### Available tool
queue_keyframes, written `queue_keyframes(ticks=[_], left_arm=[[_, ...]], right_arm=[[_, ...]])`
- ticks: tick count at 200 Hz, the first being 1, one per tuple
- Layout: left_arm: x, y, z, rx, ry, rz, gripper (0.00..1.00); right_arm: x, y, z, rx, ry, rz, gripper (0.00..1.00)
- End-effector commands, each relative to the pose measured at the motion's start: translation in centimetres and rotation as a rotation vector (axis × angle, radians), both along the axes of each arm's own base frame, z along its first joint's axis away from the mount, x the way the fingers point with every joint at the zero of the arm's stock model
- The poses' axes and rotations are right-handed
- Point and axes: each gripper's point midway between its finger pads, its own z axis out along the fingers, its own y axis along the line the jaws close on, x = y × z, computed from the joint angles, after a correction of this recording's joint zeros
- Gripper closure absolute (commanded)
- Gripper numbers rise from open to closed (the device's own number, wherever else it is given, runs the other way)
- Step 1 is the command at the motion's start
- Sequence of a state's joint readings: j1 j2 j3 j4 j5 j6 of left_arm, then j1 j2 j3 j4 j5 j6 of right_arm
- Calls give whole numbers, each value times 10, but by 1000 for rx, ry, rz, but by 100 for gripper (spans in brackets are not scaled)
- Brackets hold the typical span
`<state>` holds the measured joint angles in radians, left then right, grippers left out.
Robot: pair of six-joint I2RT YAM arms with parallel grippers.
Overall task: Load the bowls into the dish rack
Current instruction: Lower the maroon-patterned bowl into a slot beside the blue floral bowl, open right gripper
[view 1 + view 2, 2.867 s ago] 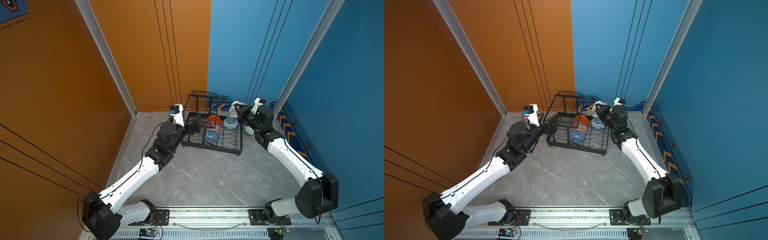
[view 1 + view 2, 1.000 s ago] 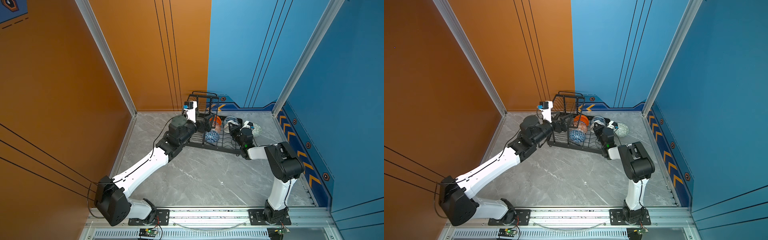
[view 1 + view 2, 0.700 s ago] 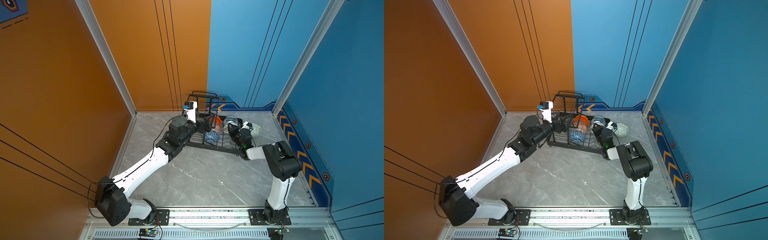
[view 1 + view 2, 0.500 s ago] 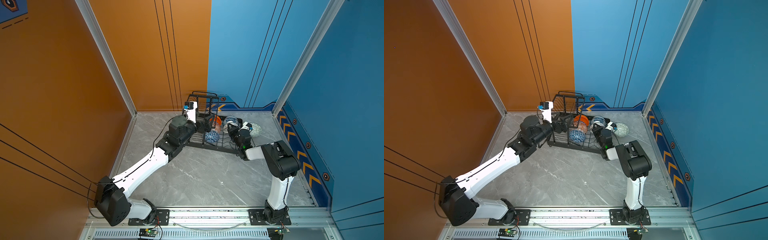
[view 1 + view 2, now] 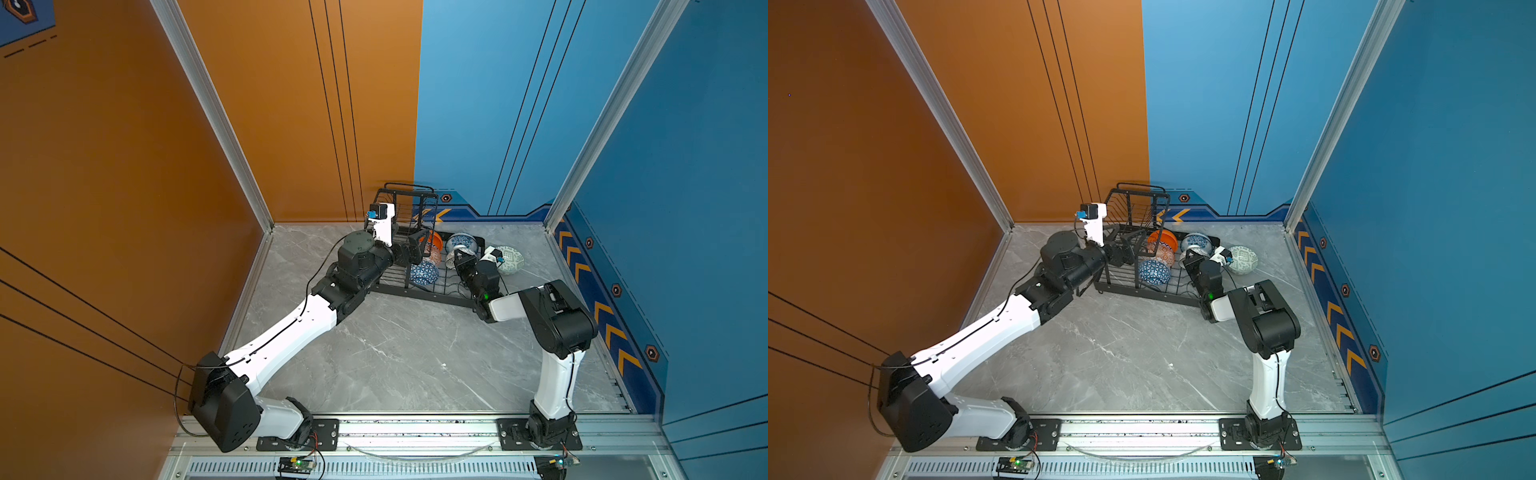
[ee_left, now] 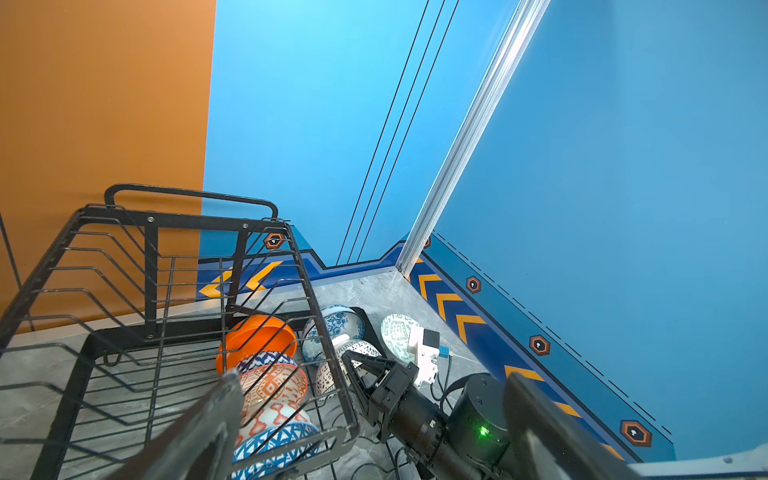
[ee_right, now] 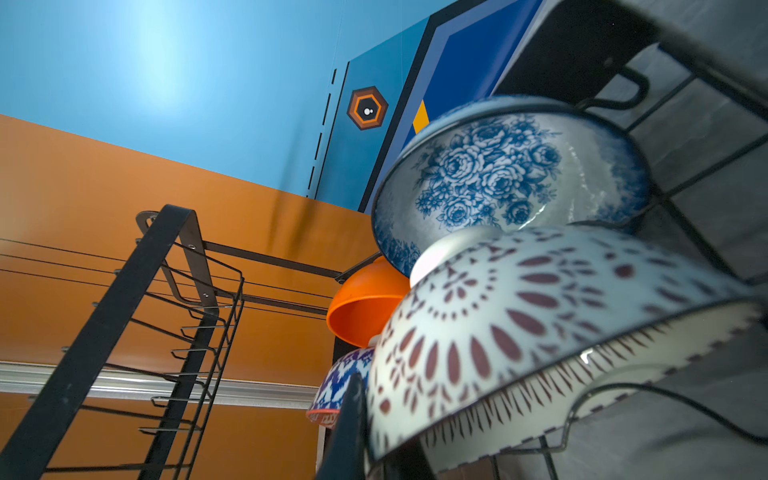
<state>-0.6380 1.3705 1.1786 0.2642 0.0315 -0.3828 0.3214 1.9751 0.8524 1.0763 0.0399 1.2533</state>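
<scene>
**Both top views:** Four bowls rest in the rack (image 5: 424, 294) at the back of the bench (image 5: 395, 345). A fifth, the dotted bowl (image 5: 449, 262), is held at the rack's right end. The right hand (image 5: 456, 254) looks pinched shut on its rim. The green bowl (image 5: 1241, 258) lies outside on the bench, just off that same end and right beside the right wrist. The left hand (image 5: 411, 248), jaws spread wide and empty, hovers over the rack's left half, with most of the rack between it and the green bowl.

**Left wrist view:** The left fingers (image 6: 216, 419) frame the picture far apart, with nothing between them. Past the rack's end wires the green bowl (image 6: 395, 332) stands tipped, a round patterned face turned this way. It sits just behind the right arm's camera block. The right hand (image 6: 353, 365) points the other way, into the rack.

**Right wrist view:** The dotted bowl (image 7: 540, 311) fills the frame, tilted mouth-down, just in front of the floral bowl (image 7: 498, 174). The green bowl is out of sight.

By my reckoning the green bowl is the right arm's to fetch. It lies behind that hand, not ahead of it, so the hand must let go, back out and turn away from the rack.
</scene>
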Motion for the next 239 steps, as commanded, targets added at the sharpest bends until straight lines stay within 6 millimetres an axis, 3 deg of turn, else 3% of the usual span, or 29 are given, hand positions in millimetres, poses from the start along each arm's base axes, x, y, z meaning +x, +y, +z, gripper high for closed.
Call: queue_keyframes(ticks=[1, 91, 161, 239], left_arm=[[-10, -3, 7, 0, -21, -30, 2], [-14, 0, 10, 0, -31, -26, 2], [-15, 3, 12, 0, -37, -20, 2], [-16, 3, 13, 0, -40, -18, 2]], right_arm=[[-3, -2, 8, -19, -29, -34, 100], [-10, -2, -8, -14, 35, -89, 100], [-5, -1, -6, -27, 89, -102, 82], [2, -3, 7, -38, 102, -96, 71]])
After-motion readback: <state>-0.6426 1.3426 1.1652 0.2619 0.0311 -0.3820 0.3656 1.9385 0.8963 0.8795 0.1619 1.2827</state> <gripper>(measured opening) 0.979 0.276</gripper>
